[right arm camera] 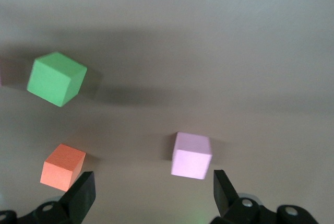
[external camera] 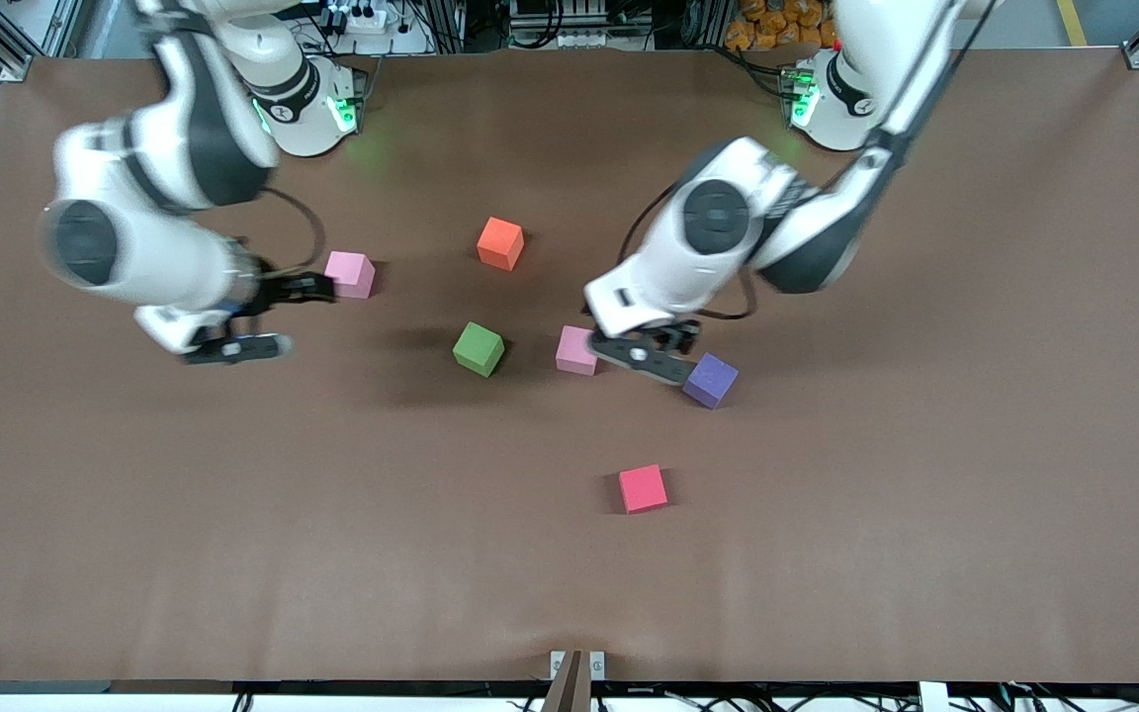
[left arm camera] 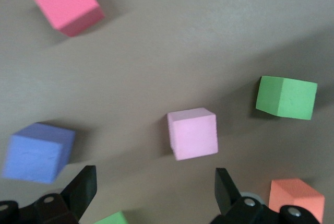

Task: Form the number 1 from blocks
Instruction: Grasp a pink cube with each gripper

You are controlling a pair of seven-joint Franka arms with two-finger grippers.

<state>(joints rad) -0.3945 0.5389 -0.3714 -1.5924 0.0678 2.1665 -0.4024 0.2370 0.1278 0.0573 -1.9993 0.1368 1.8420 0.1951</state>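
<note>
Front view: a wide brown tabletop [external camera: 925, 494] carries scattered cubes around its middle, with broad bare surface toward every edge. The right end effector [external camera: 263, 316] hangs with its fingers spread, empty, just beside a pink block [external camera: 350, 274] that lies toward the right arm's end. An orange cube [external camera: 500, 242] sits near the middle, farther from the front camera than the other cubes. A green block [external camera: 479, 348] and a second pink block [external camera: 577, 350] lie side by side with a gap between them. The left end effector [external camera: 654, 358] hangs high, open and empty, over the strip between that second pink block and a purple block [external camera: 711, 380]. A red cube [external camera: 643, 489] sits alone, nearest the front camera, well apart from the rest.

Left wrist view: the two dark fingertips [left arm camera: 83, 187] stand wide apart with nothing between them. The second pink block [left arm camera: 192, 133] lies off their tips, not touching either. The purple block [left arm camera: 37, 152], the green block [left arm camera: 286, 96], the orange cube [left arm camera: 296, 198] and the red cube [left arm camera: 63, 0] ring it, each apart from it. A corner of another green block [left arm camera: 112, 217] shows at the picture's edge.

Right wrist view: the fingertips [right arm camera: 81, 192] are spread and empty. The pink block [right arm camera: 191, 155] lies off their tips, untouched. The orange cube [right arm camera: 62, 166] and the green block [right arm camera: 56, 78] lie apart from it, with open tabletop around.
</note>
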